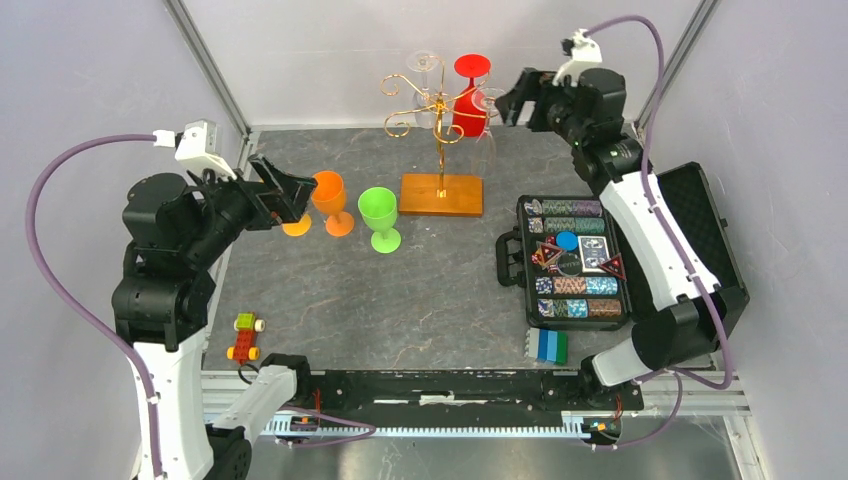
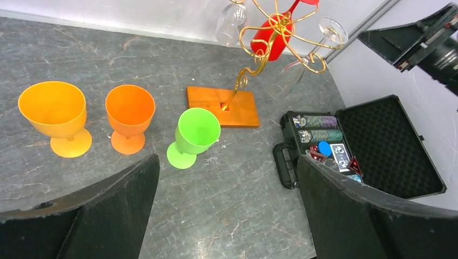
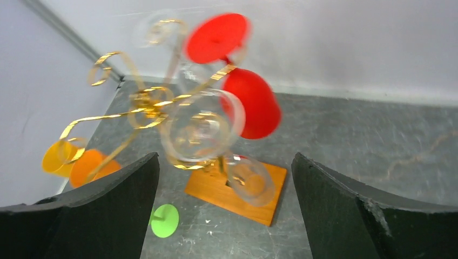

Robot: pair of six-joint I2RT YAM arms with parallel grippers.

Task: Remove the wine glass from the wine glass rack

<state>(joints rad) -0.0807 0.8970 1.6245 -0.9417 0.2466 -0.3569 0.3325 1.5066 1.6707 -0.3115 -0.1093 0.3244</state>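
Two open grippers, nothing held: the right gripper (image 1: 510, 97) hangs jaws-wide just right of the wine glass rack (image 1: 441, 190), which stands midway along the table's (image 1: 400, 300) far edge, and the left gripper (image 1: 288, 195) is spread by the left edge. The clear wine glass (image 1: 486, 130) hangs upside down off the rack's right scroll, beside a red glass (image 1: 470, 105). I'd guess it's light, slick and fragile, so pinch the bowl gently and slide it outward.

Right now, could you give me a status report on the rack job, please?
Left gripper open, empty, by the orange cup. Right gripper open, empty, facing the wine glass rack. Red glass and two clear glasses hang there. Nothing between gripper and glasses.
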